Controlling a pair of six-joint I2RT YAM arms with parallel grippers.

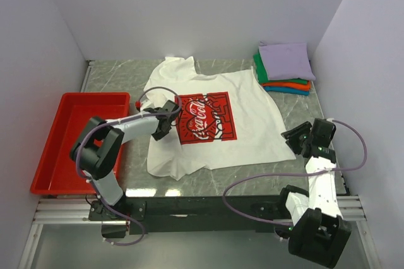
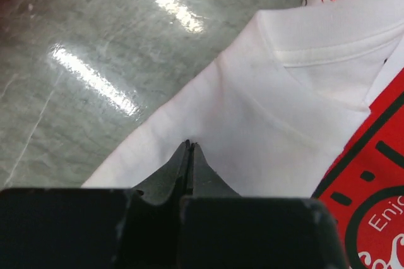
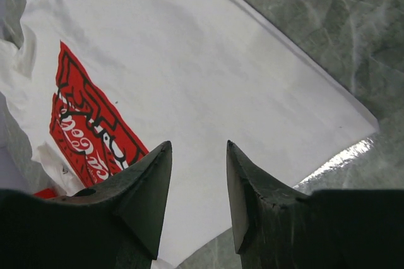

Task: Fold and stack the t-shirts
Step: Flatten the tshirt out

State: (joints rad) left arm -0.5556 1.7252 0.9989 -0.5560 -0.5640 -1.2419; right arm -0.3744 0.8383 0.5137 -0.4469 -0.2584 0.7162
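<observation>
A: What is coloured at two o'clock?
B: A lavender tee is seen above a green tee, an orange tee, a teal tee.
A: And centrally?
B: A white t-shirt is printed with a red square.

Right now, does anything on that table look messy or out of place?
The white tee lies crooked, its far sleeve bunched up. The folded stack in the far right corner looks fairly neat.
</observation>
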